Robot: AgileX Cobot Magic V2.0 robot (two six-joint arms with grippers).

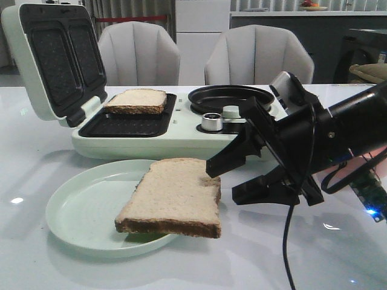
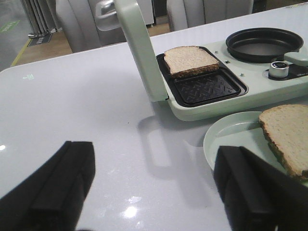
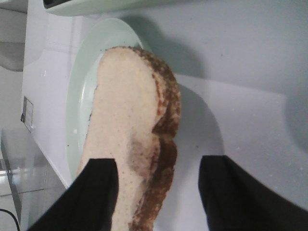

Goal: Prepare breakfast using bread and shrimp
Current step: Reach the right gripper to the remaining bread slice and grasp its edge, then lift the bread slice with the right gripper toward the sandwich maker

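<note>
1 pale beige bread slice with dark brown crust (image 1: 172, 198) lies on the round pale green plate (image 1: 78, 211), overhanging its front rim; another (image 1: 136, 101) sits in the sandwich maker's tray (image 1: 124, 124). The right gripper (image 1: 227, 181), jaws wide and empty, waits at the slice's right edge. Bread looks light, soft and crushable; grip its firmer crust gently.

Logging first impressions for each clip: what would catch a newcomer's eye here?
The right gripper, open, beside a bread slice that overhangs the plate at the table's front. Behind them, the open sandwich maker holds a second slice in its rear tray.
</note>
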